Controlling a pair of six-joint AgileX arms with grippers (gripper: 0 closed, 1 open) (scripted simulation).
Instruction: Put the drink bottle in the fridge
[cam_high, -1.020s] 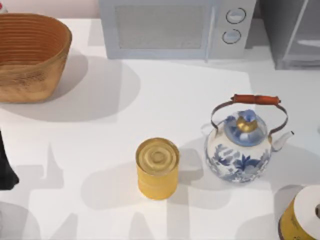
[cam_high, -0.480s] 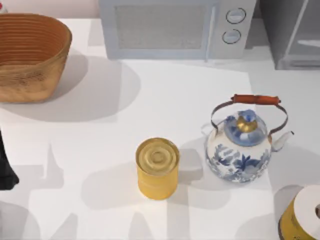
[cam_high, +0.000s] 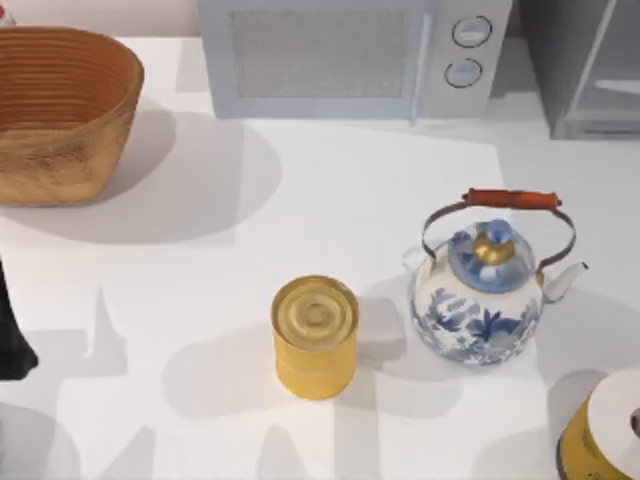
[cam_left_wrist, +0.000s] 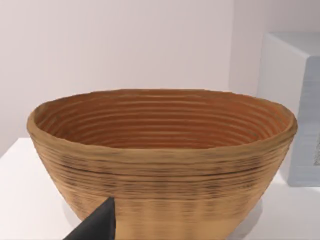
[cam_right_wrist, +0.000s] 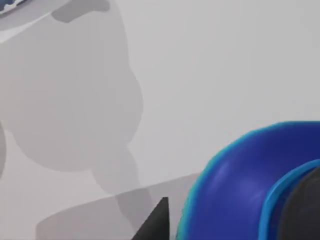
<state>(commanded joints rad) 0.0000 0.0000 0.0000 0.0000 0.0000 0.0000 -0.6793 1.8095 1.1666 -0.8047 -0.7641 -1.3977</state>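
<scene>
A yellow container with a white top stands large at the top view's bottom right corner, beside its own shadow on the table. In the right wrist view the drink bottle's blue rounded part (cam_right_wrist: 240, 185) sits right beside a dark fingertip (cam_right_wrist: 155, 220) of my right gripper (cam_right_wrist: 220, 231), which is shut on it. The fridge (cam_high: 585, 70), a grey cabinet with a pale door panel, stands at the back right corner. My left arm (cam_high: 10, 340) rests at the left edge, facing the basket.
A woven basket (cam_high: 60, 110) sits at the back left and a light-grey microwave (cam_high: 350, 60) at the back centre. A blue-and-white kettle (cam_high: 490, 290) stands between the yellow container and the fridge. A yellow can (cam_high: 315, 335) is at mid-table.
Nothing has moved in the top view.
</scene>
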